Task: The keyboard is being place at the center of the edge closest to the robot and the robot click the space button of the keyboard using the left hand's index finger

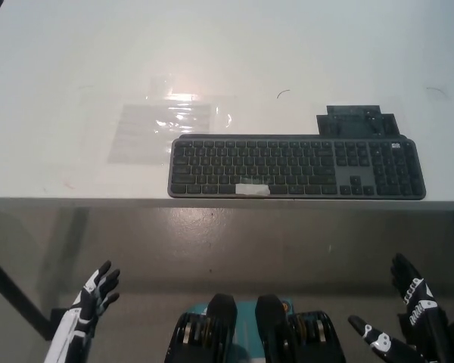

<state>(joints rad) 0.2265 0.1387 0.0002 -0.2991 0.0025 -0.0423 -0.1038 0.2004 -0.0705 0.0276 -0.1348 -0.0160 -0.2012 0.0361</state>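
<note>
A dark grey keyboard (296, 168) lies along the near edge of the white table (227, 68), a little right of centre. A strip of white tape marks its space bar (252, 189). My white left hand (94, 295) is held at the lower left, in front of the table edge and above its height, fingers spread and holding nothing. My black right hand (408, 314) is at the lower right, also in front of the table and above its height, fingers apart and empty. Both hands are well short of the keyboard.
A clear plastic sheet (166, 125) lies flat on the table left of the keyboard. A small dark plate (357, 121) sits just behind the keyboard's right half. Grey floor shows below the table edge, and a dark table leg (15, 299) runs at the far left.
</note>
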